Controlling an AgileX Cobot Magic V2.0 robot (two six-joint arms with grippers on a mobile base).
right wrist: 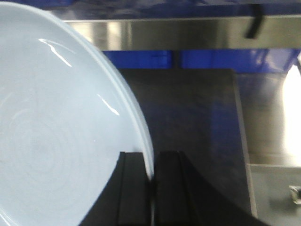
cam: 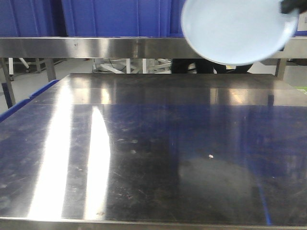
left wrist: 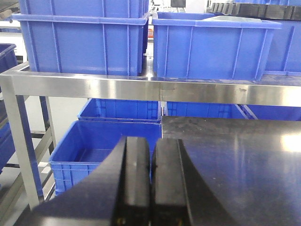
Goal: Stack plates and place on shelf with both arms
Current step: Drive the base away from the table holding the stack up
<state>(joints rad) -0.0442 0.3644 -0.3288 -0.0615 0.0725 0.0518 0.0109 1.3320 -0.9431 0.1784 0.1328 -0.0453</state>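
A pale bluish-white plate [cam: 235, 28] hangs in the air at the top right of the front view, tilted, in front of the steel shelf rail [cam: 96, 48]. My right gripper [right wrist: 151, 157] is shut on the plate's rim [right wrist: 61, 141]; a black part of it shows in the front view [cam: 292, 5]. I cannot tell whether a second plate lies against the first. My left gripper [left wrist: 151, 141] is shut and empty, raised above the tabletop's left edge, facing the shelf rail [left wrist: 141, 88]. It is out of the front view.
The dark reflective steel tabletop [cam: 158, 158] lies below the plate. Blue plastic bins [left wrist: 80, 42] [left wrist: 211, 44] stand on the shelf, and more blue bins [left wrist: 99, 146] sit lower at the left. A shelf post [left wrist: 19, 141] stands at the left.
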